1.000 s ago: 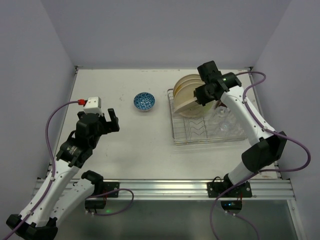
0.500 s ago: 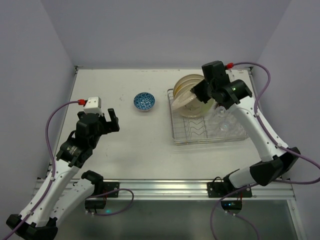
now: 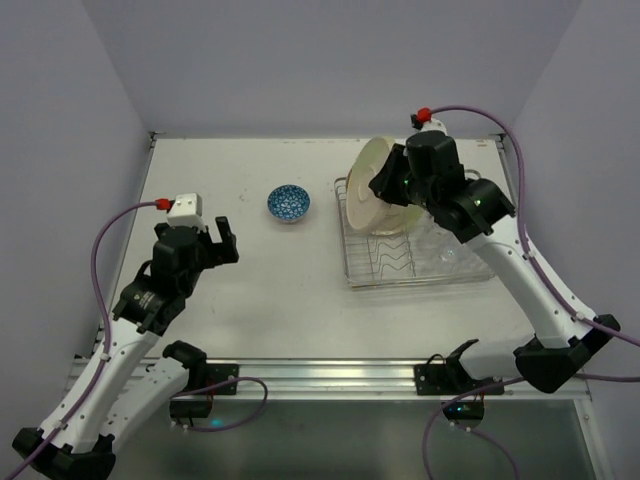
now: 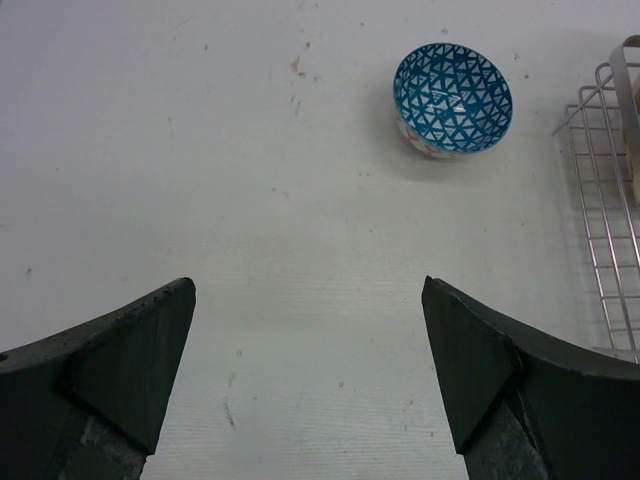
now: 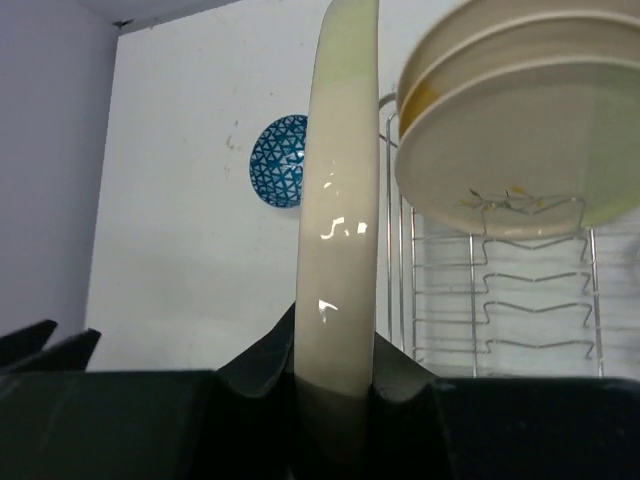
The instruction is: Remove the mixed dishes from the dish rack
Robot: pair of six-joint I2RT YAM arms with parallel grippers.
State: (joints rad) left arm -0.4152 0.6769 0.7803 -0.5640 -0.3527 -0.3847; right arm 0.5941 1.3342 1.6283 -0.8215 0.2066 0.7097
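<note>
- The right gripper [image 3: 388, 186] has risen since a second ago. The cream plate [image 3: 366, 184] it pinches, which then was held tilted in front of the stack in the dish rack [image 3: 349, 272], is now lifted out and hangs above the rack's far left corner.
- In the right wrist view the plate [image 5: 338, 200] stands on edge. The gripper [image 5: 335, 372] is closed narrowly on its lower rim, one finger on each face.
- The right arm's wrist and elbow have swung up and to the right over the same second.
- The left gripper [image 3: 216, 240] has not moved. It hovers over the bare tabletop [image 3: 270, 300] with its jaws spread fully wide and nothing between them [image 4: 308, 292].
- The small blue-patterned bowl [image 3: 288, 203] sits where it was, upright on the tabletop just left of the rack.
- The rack still holds the remaining cream plates [image 5: 520, 150], stacked leaning together at its far end. The front one shows a sprig mark.
- Zigzag dividers [image 5: 500, 300] run bare below those plates.
- Clear glass tumblers [image 3: 450, 248] stand in the rack's right half, partly hidden by the arm.
</note>
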